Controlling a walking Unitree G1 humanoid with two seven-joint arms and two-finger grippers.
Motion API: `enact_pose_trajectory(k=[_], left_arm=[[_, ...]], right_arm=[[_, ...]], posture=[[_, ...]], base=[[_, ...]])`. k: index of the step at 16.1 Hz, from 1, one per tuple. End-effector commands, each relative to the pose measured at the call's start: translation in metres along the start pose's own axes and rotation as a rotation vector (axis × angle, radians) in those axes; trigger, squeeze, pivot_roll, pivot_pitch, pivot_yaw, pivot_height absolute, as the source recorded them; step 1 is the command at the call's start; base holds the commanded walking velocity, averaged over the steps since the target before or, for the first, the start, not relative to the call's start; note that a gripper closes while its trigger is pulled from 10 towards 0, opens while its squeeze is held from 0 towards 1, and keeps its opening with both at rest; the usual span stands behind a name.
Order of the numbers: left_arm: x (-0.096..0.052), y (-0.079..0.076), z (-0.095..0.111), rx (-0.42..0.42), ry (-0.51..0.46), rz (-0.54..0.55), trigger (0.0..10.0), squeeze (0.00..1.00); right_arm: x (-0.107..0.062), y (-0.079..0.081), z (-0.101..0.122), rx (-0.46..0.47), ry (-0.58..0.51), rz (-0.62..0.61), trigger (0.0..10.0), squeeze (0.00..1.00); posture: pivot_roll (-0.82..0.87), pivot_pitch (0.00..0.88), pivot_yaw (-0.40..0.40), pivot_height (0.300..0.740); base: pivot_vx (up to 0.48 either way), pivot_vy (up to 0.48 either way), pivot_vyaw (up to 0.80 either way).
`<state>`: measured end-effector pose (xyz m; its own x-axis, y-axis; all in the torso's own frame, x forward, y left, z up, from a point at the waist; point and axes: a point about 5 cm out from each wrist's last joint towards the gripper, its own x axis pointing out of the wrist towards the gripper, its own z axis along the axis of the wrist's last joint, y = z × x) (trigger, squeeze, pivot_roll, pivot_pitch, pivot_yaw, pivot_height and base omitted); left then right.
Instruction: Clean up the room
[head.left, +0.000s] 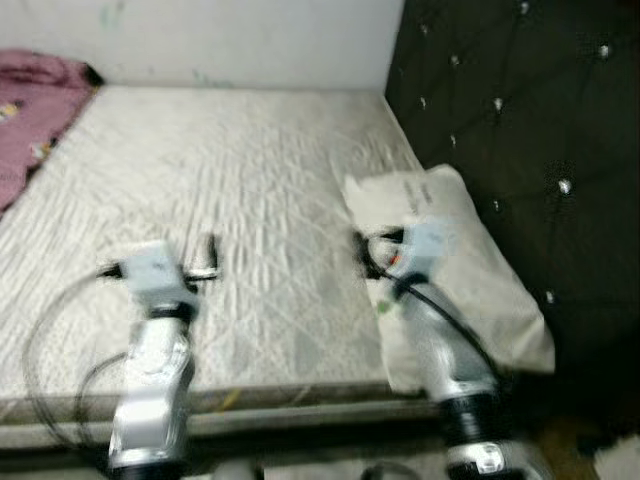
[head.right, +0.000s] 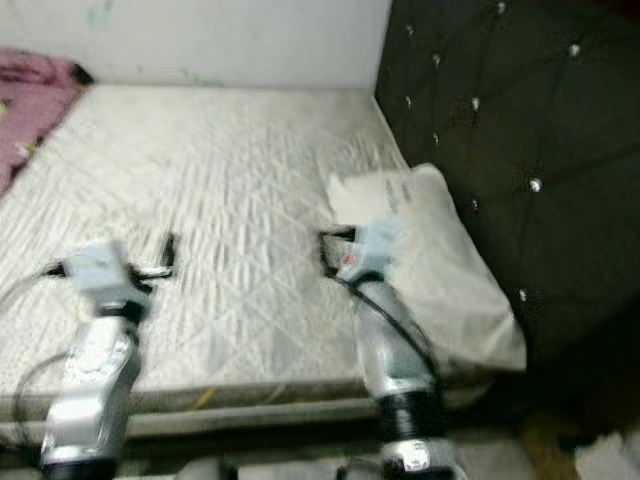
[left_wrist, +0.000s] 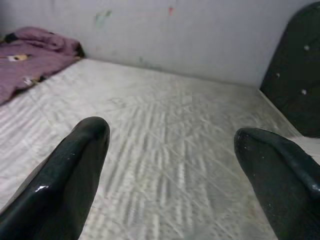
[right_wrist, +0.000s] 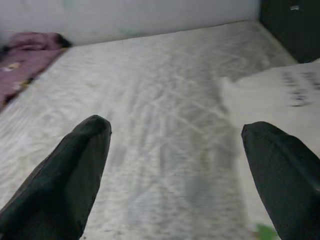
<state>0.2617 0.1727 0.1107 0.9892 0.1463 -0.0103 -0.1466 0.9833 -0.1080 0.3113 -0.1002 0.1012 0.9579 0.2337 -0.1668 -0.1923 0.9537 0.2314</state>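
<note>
Two silver arms reach forward side by side, bent slightly inward. Left gripper of two long black fingers (left_wrist: 170, 150) held high, fingers spread wide apart. Right gripper of two long black fingers (right_wrist: 175, 150) likewise spread wide, level with the left.

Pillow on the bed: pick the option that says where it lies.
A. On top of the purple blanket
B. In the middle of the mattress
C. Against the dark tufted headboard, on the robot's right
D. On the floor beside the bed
C. The white pillow lies on the mattress edge right beside the dark tufted headboard, far from the purple blanket at the other side.
</note>
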Motion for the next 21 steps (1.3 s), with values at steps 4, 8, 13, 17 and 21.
enact_pose_trajectory(k=[4, 8, 13, 17, 21], left_arm=[[0.0006, -0.0125, 0.001, -0.027, -0.004, -0.034, 10.0, 0.0], [0.0009, -0.0137, 0.0019, -0.056, -0.006, -0.045, 10.0, 0.0], [0.0012, -0.0131, 0.002, -0.062, -0.007, -0.036, 10.0, 0.0], [0.0017, -0.0138, 0.002, -0.06, -0.007, -0.036, 10.0, 0.0], [0.0013, -0.0143, 0.0018, -0.06, -0.008, -0.036, 10.0, 0.0]], right_arm=[[-0.0007, -0.0112, 0.0029, 0.006, 0.009, -0.027, 10.0, 0.0], [0.0001, -0.0112, 0.0025, 0.006, 0.008, -0.025, 10.0, 0.0], [0.0008, -0.0109, 0.0019, -0.002, 0.015, -0.02, 10.0, 0.0], [0.0013, -0.0108, 0.001, -0.005, 0.02, -0.016, 10.0, 0.0], [0.0016, -0.0112, 0.0005, -0.009, 0.024, -0.012, 10.0, 0.0]], posture=[[-0.02, 0.0, -0.022, 0.74], [-0.02, 0.0, -0.023, 0.74], [-0.01, 0.0, -0.027, 0.74], [-0.01, 0.0, -0.031, 0.74], [-0.01, 0.0, -0.034, 0.74]], base=[[0.0, 0.48, -0.11], [0.0, 0.48, -0.4], [0.0, 0.48, 0.0], [0.0, 0.48, 0.0], [0.0, 0.48, 0.0]])
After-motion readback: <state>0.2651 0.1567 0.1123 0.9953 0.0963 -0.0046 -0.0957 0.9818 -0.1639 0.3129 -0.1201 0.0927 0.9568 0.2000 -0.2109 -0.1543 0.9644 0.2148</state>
